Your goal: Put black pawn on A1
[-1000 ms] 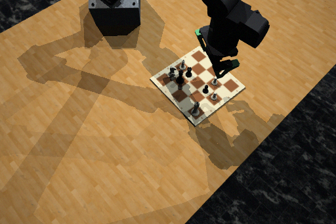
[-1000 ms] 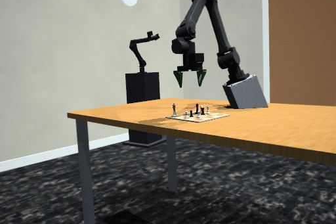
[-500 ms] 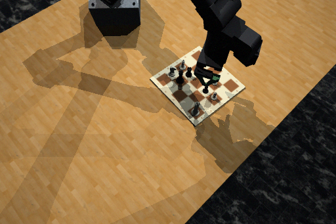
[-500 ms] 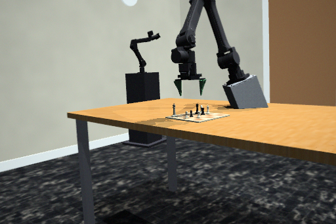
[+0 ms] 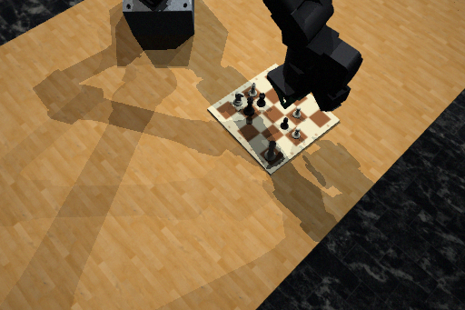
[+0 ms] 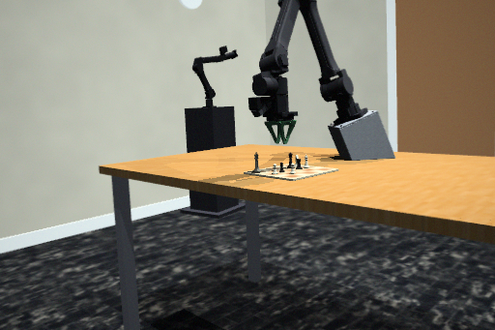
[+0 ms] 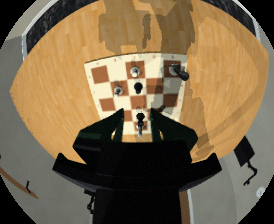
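The pincer (image 6: 280,139) hangs well above the black pawn (image 5: 284,123).

Seven chess pieces (image 5: 249,107) (four dark), one board (image 5: 321,118)

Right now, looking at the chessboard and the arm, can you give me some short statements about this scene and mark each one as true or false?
1. The end effector hangs above the chessboard and touches no piece. True.
2. The end effector carries a black pawn. False: nothing is between its fingers, which stand partly closed in the air.
3. Every piece on the board stands upright. True, as far as the top view shows.
4. The tall black piece stands in the middle of the board. False: it stands on a corner square at the edge nearest the dark floor.
5. The arm's grey base rests on the wooden table. True.
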`<state>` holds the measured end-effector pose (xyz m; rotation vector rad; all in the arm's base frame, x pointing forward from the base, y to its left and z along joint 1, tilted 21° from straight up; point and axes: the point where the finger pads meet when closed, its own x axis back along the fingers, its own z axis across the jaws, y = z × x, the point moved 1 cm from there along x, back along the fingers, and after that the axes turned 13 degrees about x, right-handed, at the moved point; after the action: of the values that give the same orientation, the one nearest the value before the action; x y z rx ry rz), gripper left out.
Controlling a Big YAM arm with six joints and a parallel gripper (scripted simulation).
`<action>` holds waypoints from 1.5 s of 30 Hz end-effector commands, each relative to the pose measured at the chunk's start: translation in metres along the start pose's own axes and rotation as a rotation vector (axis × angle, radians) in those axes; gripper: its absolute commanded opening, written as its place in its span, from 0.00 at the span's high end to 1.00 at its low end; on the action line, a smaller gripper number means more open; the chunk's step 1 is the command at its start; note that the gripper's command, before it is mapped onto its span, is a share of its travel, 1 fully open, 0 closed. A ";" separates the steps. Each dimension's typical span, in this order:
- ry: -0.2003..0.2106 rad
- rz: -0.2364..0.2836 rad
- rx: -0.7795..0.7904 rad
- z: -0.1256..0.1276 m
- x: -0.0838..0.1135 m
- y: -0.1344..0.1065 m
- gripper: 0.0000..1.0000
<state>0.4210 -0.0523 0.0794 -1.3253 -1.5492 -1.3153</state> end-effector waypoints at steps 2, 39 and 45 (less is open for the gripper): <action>-0.011 -0.049 -0.143 -0.005 0.015 0.014 0.66; -0.013 -0.024 -0.132 -0.004 0.000 0.008 0.66; -0.016 -0.010 -0.130 -0.006 -0.007 0.003 0.66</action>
<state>0.4211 -0.0541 0.0743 -1.4081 -1.4952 -1.4229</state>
